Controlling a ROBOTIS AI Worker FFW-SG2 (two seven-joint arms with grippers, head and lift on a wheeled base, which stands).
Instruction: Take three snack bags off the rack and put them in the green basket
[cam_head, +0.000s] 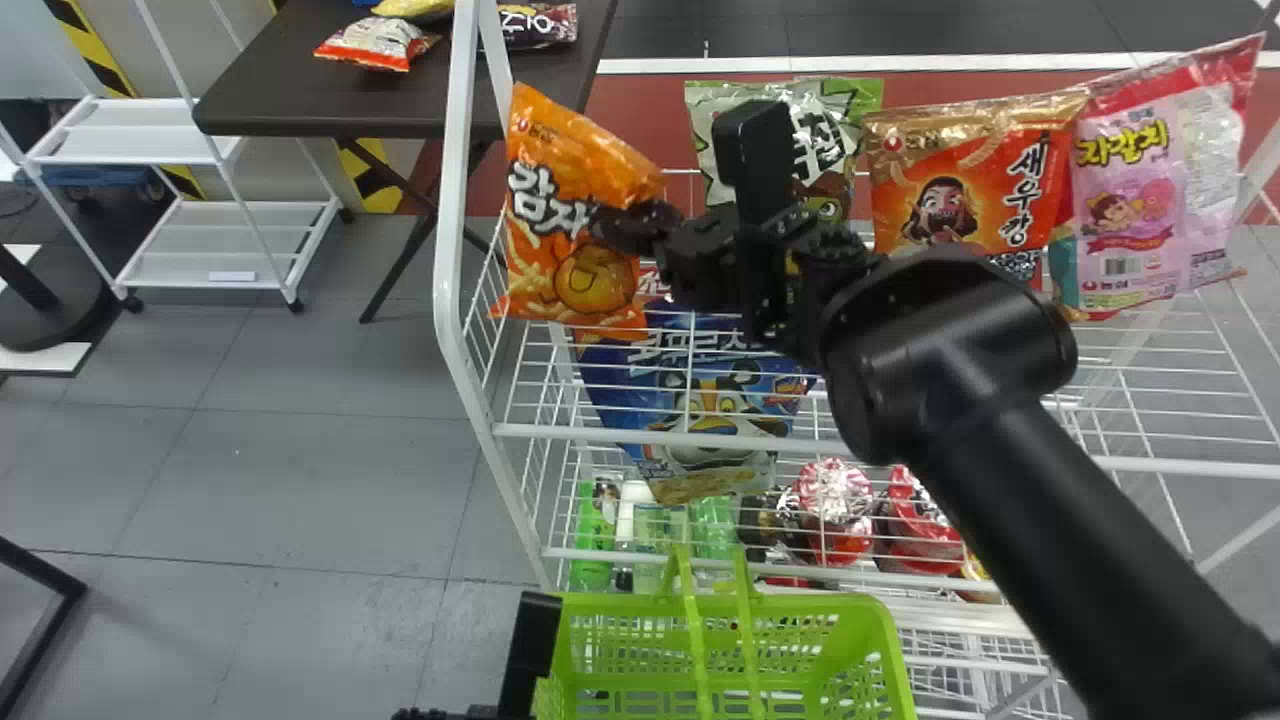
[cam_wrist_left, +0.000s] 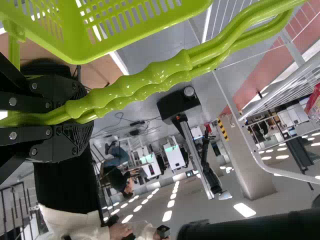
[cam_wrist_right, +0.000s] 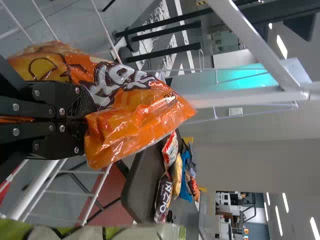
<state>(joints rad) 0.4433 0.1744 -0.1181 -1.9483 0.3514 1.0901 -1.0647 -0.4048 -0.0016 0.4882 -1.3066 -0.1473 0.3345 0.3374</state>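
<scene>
My right gripper (cam_head: 648, 228) is shut on the orange snack bag (cam_head: 570, 265), at the rack's left end. In the right wrist view, the right gripper (cam_wrist_right: 82, 117) pinches that orange bag (cam_wrist_right: 127, 110) between its fingers. My left gripper (cam_head: 530, 640) is at the bottom edge, left of the green basket (cam_head: 880, 650), which stands low before the rack (cam_head: 640, 437). The left wrist view has the left gripper (cam_wrist_left: 75, 116) shut on the handles of the green basket (cam_wrist_left: 100, 50). A green bag (cam_head: 850, 100), a red-orange bag (cam_head: 965, 185) and a pink bag (cam_head: 1150, 190) stand on the rack.
A blue bag (cam_head: 700, 400) is under the top shelf's wires, with bottles (cam_head: 595, 530) and red packs (cam_head: 835, 505) lower down. The rack's white left post (cam_head: 450, 250) rises beside the orange bag. A dark table (cam_head: 300, 90) with more bags stands behind.
</scene>
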